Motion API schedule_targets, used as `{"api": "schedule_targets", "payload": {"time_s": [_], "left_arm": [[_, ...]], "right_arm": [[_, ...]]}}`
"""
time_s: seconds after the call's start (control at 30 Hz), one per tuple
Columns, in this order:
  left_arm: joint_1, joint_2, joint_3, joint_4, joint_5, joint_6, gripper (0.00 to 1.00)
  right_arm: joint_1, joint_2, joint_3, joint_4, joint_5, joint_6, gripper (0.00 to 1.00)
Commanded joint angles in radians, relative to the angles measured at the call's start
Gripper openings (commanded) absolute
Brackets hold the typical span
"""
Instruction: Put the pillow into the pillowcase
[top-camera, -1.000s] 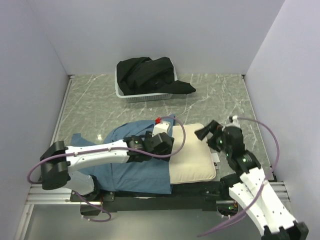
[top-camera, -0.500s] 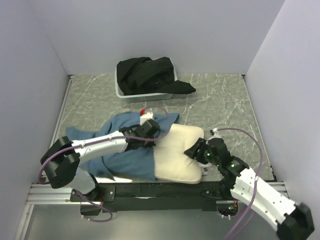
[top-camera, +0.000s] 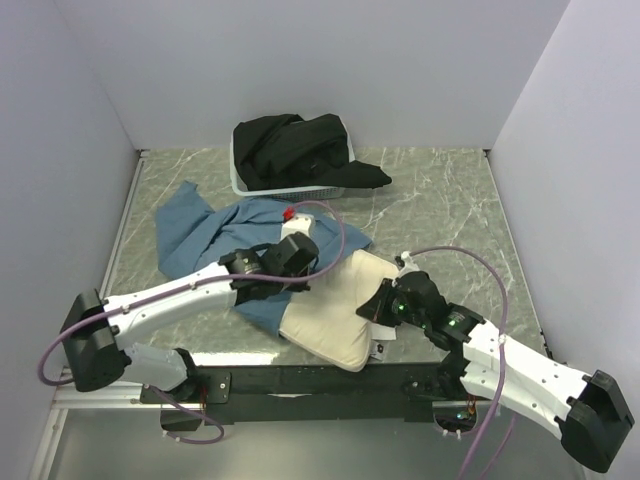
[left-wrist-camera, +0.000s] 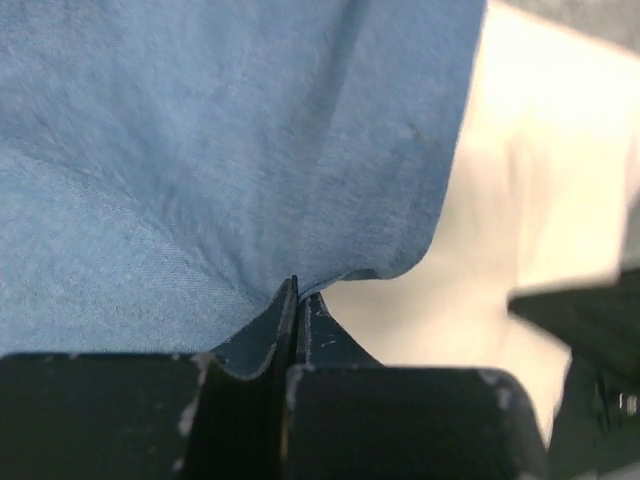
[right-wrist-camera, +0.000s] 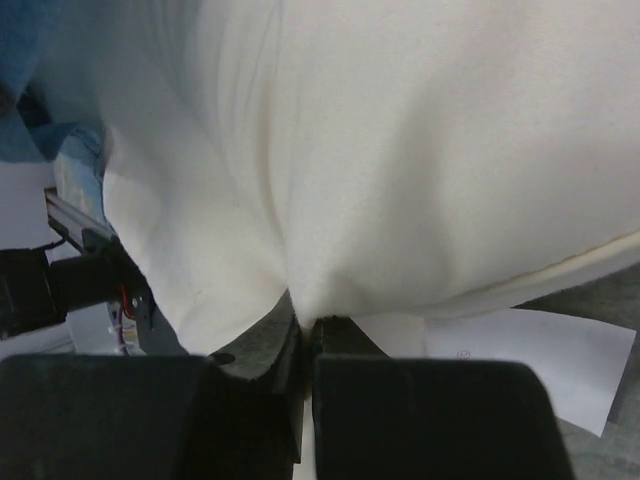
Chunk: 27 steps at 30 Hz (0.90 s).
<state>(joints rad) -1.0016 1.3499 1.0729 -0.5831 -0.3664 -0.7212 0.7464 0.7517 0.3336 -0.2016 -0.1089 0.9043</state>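
The cream pillow (top-camera: 335, 310) lies tilted near the table's front edge, its left part under the slate-blue pillowcase (top-camera: 215, 225), which spreads back toward the far left. My left gripper (top-camera: 290, 285) is shut on the pillowcase's edge beside the pillow; the left wrist view shows blue cloth (left-wrist-camera: 200, 170) pinched in my left gripper (left-wrist-camera: 295, 300), with the pillow (left-wrist-camera: 520, 180) to its right. My right gripper (top-camera: 378, 308) is shut on the pillow's right edge. In the right wrist view the cream pillow (right-wrist-camera: 400, 150) bunches into my right gripper (right-wrist-camera: 305, 320), and its white tag (right-wrist-camera: 520, 350) hangs below.
A white basket (top-camera: 275, 192) holding black cloth (top-camera: 300, 150) stands at the back centre. Pale walls close in the grey marbled table (top-camera: 440, 200) on three sides. The black rail (top-camera: 330, 380) runs along the front edge.
Both grippers have shut, the left on the pillowcase, the right on the pillow. The pillowcase has been dragged back and to the left; the pillow has turned and slid left toward the front.
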Motion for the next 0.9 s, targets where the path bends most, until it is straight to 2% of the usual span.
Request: {"api": "schedule_targets", "payload": {"time_s": [0.0,0.13,0.17,0.27,0.3,0.4,0.47,0.53,0.7,0.8,0.87], "left_arm": [[-0.136,-0.041,0.019,0.006,0.046,-0.030,0.01],[-0.245,-0.029,0.175,-0.001,0.066,0.014,0.01],[-0.253,-0.032,0.247,0.000,0.073,0.023,0.01],[-0.258,-0.084,0.311,0.069,0.136,0.045,0.01],[-0.258,-0.104,0.315,0.109,0.148,0.048,0.01],[-0.256,-0.089,0.344,0.097,0.126,0.058,0.02],[-0.256,-0.075,0.378,0.062,0.031,0.059,0.01],[-0.229,-0.075,0.372,0.043,0.009,0.046,0.02],[-0.031,-0.132,0.328,0.115,0.183,0.061,0.02],[0.035,-0.048,0.430,0.101,0.278,0.100,0.01],[0.031,0.030,0.594,0.059,0.349,0.137,0.01]], "right_arm": [[0.011,0.005,0.100,0.131,-0.160,-0.048,0.00],[0.010,0.015,0.264,0.085,-0.177,-0.071,0.00],[0.010,0.006,0.331,0.074,-0.161,-0.079,0.00],[0.010,-0.008,0.409,0.070,-0.115,-0.061,0.00],[0.013,-0.008,0.407,0.108,-0.117,-0.048,0.00],[0.046,0.015,0.346,0.186,-0.112,-0.013,0.00],[0.064,0.044,0.295,0.191,-0.051,-0.031,0.00],[0.067,0.054,0.250,0.170,-0.011,-0.047,0.00],[0.079,0.012,0.098,0.198,0.051,-0.019,0.00],[0.107,0.014,0.051,0.228,0.051,-0.004,0.00],[0.108,0.008,0.094,0.208,0.052,-0.031,0.00]]}}
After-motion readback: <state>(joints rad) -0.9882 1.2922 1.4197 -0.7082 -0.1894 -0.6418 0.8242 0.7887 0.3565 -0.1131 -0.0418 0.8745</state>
